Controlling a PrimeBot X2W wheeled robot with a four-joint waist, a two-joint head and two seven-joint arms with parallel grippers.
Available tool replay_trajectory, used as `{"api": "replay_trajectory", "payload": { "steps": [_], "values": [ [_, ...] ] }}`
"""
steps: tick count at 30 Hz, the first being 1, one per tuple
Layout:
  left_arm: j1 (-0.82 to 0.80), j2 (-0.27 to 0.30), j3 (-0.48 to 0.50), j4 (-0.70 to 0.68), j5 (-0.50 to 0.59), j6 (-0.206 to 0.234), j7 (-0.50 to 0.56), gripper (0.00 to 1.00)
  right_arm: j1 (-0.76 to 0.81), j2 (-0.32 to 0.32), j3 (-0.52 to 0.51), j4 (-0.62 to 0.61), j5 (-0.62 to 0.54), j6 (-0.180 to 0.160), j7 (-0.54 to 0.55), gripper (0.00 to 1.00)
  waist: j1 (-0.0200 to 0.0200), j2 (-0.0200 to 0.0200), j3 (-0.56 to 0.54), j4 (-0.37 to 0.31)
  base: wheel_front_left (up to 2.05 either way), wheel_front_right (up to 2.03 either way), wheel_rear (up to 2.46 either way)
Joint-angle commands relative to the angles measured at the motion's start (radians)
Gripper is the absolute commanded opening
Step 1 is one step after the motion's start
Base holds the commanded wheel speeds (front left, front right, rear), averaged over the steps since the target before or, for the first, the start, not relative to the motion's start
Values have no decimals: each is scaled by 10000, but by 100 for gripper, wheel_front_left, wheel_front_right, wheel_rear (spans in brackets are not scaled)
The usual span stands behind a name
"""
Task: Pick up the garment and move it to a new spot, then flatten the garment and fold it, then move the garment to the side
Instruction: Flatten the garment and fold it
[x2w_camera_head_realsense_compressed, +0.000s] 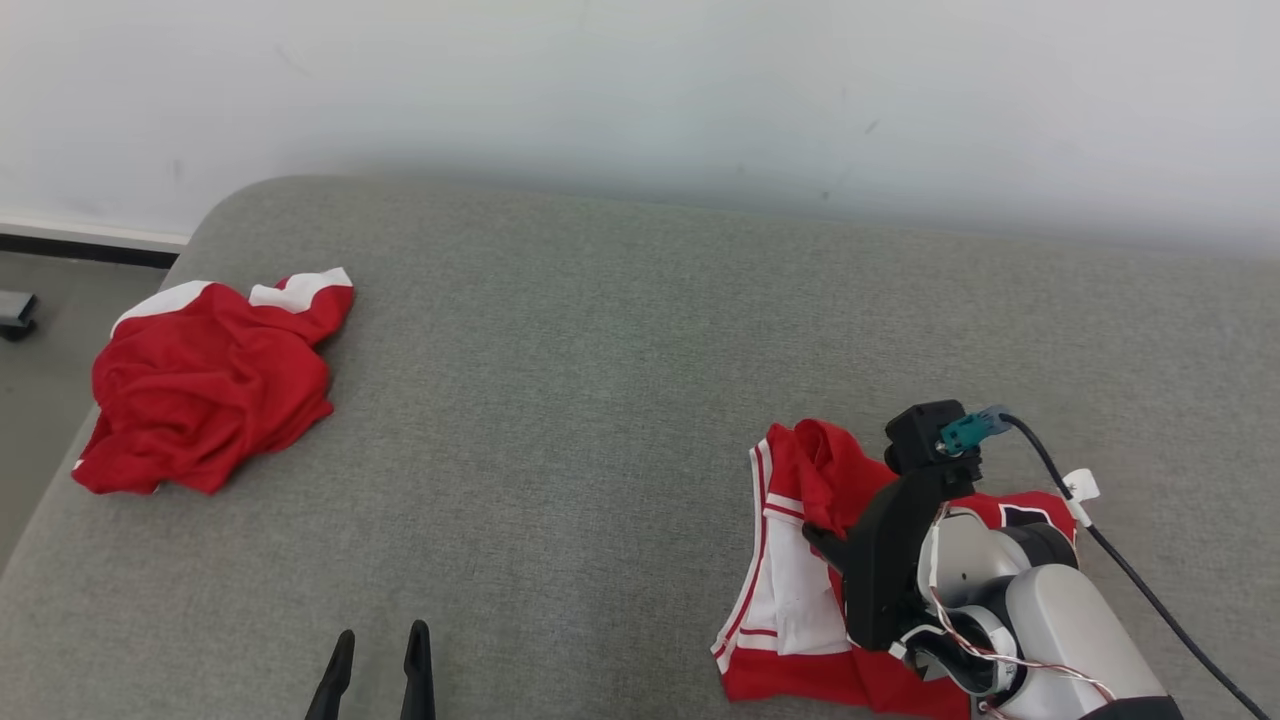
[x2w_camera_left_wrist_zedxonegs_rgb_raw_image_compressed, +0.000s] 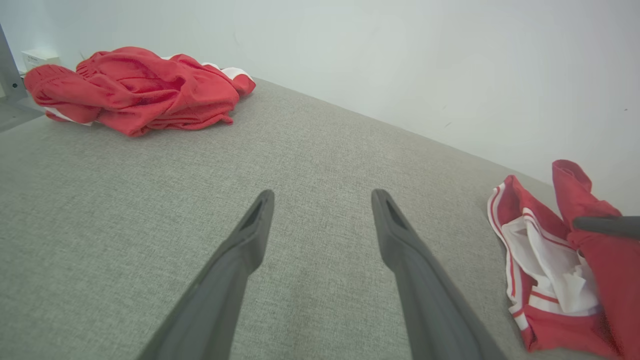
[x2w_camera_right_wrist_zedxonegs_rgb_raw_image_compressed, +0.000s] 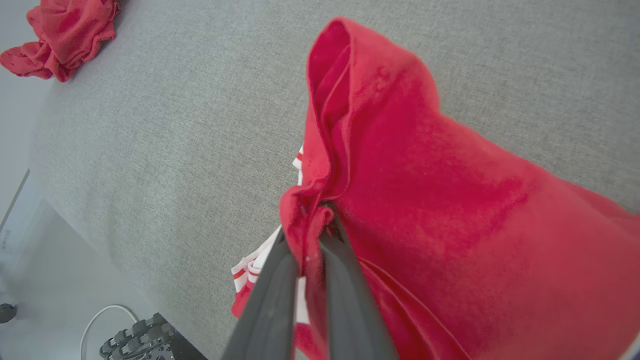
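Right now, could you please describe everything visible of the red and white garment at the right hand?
The red and white garment looks like soft sportswear fabric: red, with white panels and striped trim. It lies crumpled at the front right of the grey upholstered surface. The right hand is shut on a red fold, holding it up in a peak; the rest rests on the surface.
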Motion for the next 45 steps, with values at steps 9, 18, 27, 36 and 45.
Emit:
{"api": "replay_trajectory", "payload": {
  "steps": [9,18,27,36,45],
  "values": [
    [-10,-8,-26,54,-168,44,-27,100,-455,171,146,968,73,-25,-845,100,1,0,108,280,0,0,0],
    [-74,-6,-49,37,-175,110,-27,100,-878,206,-300,465,341,-25,-2175,100,1,0,66,118,0,0,0],
    [144,-9,-31,-126,-61,133,-27,100,1189,-661,-1877,-541,-509,-25,-2466,46,1,0,-183,-38,0,0,0],
    [200,-8,143,-360,38,166,-27,100,3080,-217,-2285,-1224,-831,-25,-2283,0,1,0,-188,-242,0,0,0],
    [170,-8,177,-298,92,93,-27,100,2921,-130,-1300,-572,-1717,-25,-2674,0,1,0,-272,-131,0,0,0]
  ]
}}
